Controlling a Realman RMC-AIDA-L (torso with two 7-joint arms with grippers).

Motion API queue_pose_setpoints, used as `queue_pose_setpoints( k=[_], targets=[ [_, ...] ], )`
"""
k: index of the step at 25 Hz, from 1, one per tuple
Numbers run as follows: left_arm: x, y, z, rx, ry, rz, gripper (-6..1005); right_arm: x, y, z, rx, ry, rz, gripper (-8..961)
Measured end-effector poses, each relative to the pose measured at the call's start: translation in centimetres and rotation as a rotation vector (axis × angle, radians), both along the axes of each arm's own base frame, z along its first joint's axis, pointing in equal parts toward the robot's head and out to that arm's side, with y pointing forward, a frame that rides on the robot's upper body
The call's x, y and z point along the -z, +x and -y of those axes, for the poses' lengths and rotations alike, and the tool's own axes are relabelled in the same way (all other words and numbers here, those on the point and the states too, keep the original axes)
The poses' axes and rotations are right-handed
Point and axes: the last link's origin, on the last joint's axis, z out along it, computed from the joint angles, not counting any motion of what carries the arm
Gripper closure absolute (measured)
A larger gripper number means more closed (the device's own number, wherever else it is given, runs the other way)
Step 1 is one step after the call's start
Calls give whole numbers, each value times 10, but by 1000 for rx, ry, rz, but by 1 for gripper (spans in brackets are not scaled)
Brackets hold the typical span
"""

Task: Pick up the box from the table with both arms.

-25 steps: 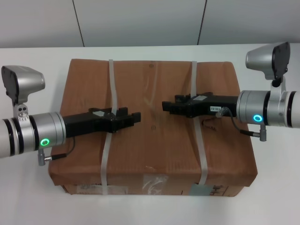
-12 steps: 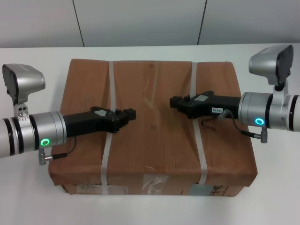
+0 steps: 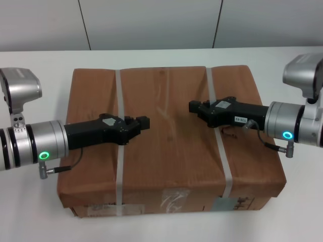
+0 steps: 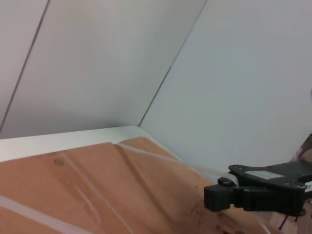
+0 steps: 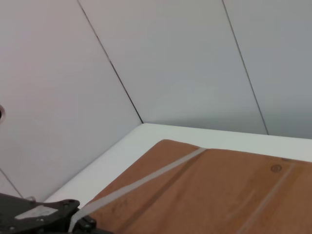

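The large brown cardboard box (image 3: 169, 151) lies on the white table (image 3: 40, 65), with two whitish straps running front to back. My left gripper (image 3: 144, 121) reaches in from the left over the box top. It is shut where it crosses the left strap (image 3: 120, 176). My right gripper (image 3: 193, 106) reaches in from the right and is shut where it crosses the right strap (image 3: 224, 166). The right wrist view shows the left strap (image 5: 141, 183) running up to the left gripper's body (image 5: 39, 217). The left wrist view shows the right gripper (image 4: 219, 197) over the box top (image 4: 97, 195).
A pale panelled wall (image 3: 151, 22) stands right behind the table's back edge. Bare tabletop lies to the left (image 3: 30, 201) and right (image 3: 303, 201) of the box. Tape and printed labels (image 3: 174, 199) show on the box's front side.
Both grippers' fingers have closed and drawn apart towards the straps. The box now looks larger and nearer, with its right front corner higher, as if raised. Both wrists have shifted outward.
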Motion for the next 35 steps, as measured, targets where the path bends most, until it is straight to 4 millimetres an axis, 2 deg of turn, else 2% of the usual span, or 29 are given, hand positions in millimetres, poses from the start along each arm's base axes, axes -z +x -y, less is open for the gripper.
queue_pose_setpoints(
  k=[20, 35],
  targets=[
    [-31, 2, 8, 87, 15, 82, 944, -14, -6, 15, -97, 78, -142, 946],
    [-38, 10, 16, 149, -10, 139, 944, -26, -12, 24, -147, 103, -226, 946]
  ],
)
